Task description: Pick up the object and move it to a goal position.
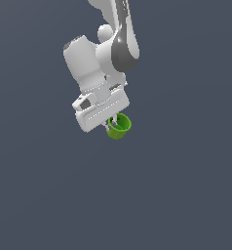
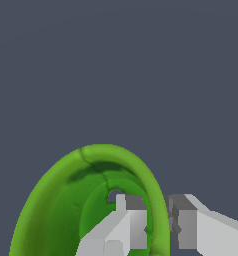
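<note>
The small bright green cup [image 1: 120,126] hangs just under my white gripper [image 1: 109,124] in the exterior view, tilted with its open mouth showing. In the wrist view the cup [image 2: 66,200] fills the lower part of the picture, hollow side toward the camera. One finger [image 2: 126,225] is inside the cup and the other finger [image 2: 191,225] is outside, so the gripper [image 2: 157,222] is shut on the cup's rim wall. No goal marker shows in either view.
Only a plain dark grey-blue surface [image 1: 186,195] lies around and below the arm. The arm's white links [image 1: 113,44] come down from the exterior view's top.
</note>
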